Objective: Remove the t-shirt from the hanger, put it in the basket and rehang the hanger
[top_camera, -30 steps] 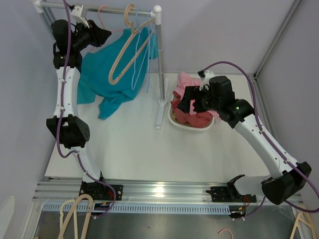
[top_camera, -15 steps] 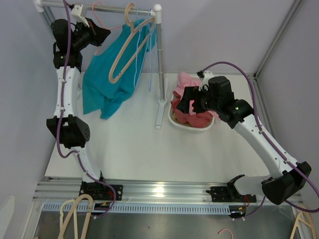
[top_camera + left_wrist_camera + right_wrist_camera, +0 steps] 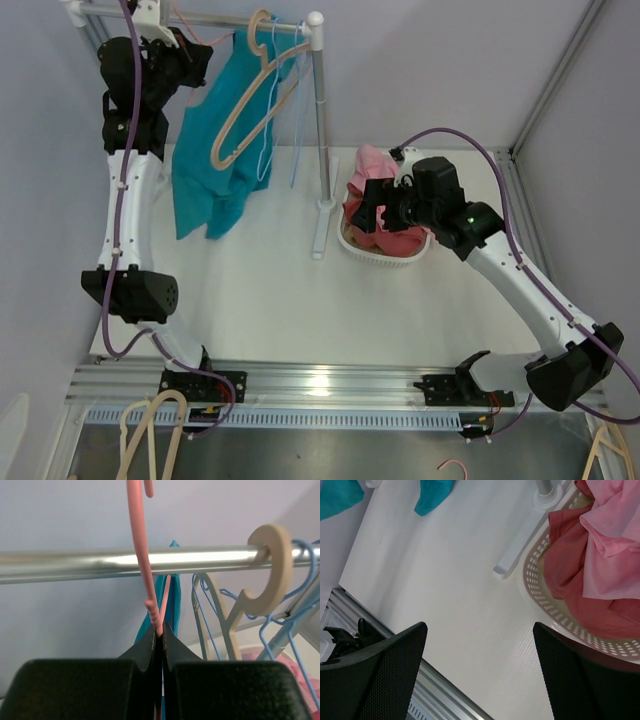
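The teal t-shirt (image 3: 213, 150) hangs from a pink hanger (image 3: 140, 555) at the left end of the rack's rail (image 3: 75, 565). My left gripper (image 3: 159, 630) is shut on the pink hanger's neck just under the rail, with the shirt's fabric (image 3: 174, 600) showing behind the fingers. In the top view the left gripper (image 3: 203, 55) is high at the shirt's collar. The hook curves up past the rail; whether it rests on the rail I cannot tell. My right gripper (image 3: 480, 672) is open and holds nothing, hovering over the table beside the basket (image 3: 540, 592).
A wooden hanger (image 3: 250, 100) and blue wire hangers (image 3: 297, 100) hang on the same rail to the right of the shirt. The rack's right post (image 3: 320, 120) and foot (image 3: 320, 225) stand mid-table. The white basket (image 3: 385, 256) holds pink and red clothes (image 3: 375, 170).
My left gripper has closed on the pink hanger and the arm has risen. The shirt has swung right and now hangs straighter. The right arm has barely shifted.
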{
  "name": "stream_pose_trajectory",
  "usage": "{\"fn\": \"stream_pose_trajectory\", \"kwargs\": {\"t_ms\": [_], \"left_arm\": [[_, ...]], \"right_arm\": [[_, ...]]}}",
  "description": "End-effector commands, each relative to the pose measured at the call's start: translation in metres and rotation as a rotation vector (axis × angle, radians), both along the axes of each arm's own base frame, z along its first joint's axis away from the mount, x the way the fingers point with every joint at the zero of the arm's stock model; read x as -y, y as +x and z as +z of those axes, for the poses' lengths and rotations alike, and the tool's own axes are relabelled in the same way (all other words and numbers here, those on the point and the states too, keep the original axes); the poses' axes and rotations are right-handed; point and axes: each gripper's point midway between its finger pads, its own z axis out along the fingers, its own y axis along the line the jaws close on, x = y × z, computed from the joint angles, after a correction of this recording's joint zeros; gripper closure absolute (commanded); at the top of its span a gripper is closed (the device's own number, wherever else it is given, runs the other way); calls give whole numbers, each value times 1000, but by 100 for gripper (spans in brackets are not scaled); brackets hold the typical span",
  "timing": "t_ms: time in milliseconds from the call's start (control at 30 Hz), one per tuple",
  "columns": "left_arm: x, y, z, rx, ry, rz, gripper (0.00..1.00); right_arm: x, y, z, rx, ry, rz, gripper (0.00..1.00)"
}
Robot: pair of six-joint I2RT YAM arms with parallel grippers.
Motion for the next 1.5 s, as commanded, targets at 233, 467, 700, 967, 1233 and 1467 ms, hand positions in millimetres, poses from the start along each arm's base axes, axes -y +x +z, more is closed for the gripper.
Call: {"fn": "stream_pose_trajectory", "kwargs": {"t_ms": [233,467,700,967,1233,1467], "left_arm": [[-11,-43,48,146,24,236,99],[-25,-49,21,31,0,414,99],[-53,-86,-3,-21,-13,620,99],[-80,-144,-13,-84,-79,815,99],[-80,-180,-31,-164,-14,982,99],[-92,-194,-45,-189,15,1081,99]], "right_arm": [[0,-12,17,45,40,12,8],[-5,-19,25,62,62,29,8],[-14,-22,37,105,61,69,8],[-54,-47,42,166,70,269,7],[-128,-105,56,316,139,507,6],[-186,-166,87,501,257,662,6]]}}
